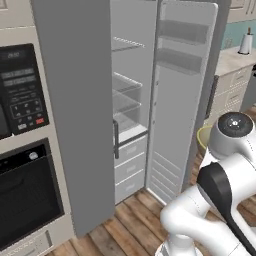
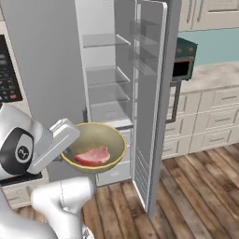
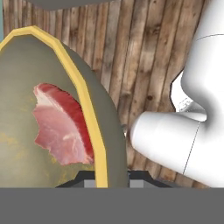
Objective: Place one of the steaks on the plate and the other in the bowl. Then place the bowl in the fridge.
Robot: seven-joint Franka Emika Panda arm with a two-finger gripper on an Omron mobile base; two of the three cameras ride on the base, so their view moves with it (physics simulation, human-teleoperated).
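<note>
a: status? where's the bowl (image 2: 94, 147)?

b: up off the floor, carried by the gripper (image 3: 106, 177), jaws pinched shut on its rim at the hand view's 6 o'clock. one steak (image 2: 93, 156) lies inside it, red with a pale edge. in the right base view the bowl sits around the picture's 7 o'clock, just in front of the fridge (image 2: 42, 60).

a: so the bowl half is done?

b: looks like it. steak's in the bowl, bowl's lifted. the other steak and the plate i can't check from here. what's left, going by this: get the bowl onto a shelf (image 2: 111, 112) and let go.

a: door?

b: the right fridge door (image 2: 156, 107) is swung wide, the opening is at the right base view's 12 o'clock from the bowl. glass shelves are bare, drawers (image 1: 129, 167) below.

a: room to move?

b: i'd guess tight sideways. the door edge stands near the bowl at its 3 o'clock, the closed left door at its 9 o'clock. bowl looks nearly as wide as the opening, so rim clipping the shelf front or the door is the risk. wood floor (image 2: 196, 196) behind is open.
</note>
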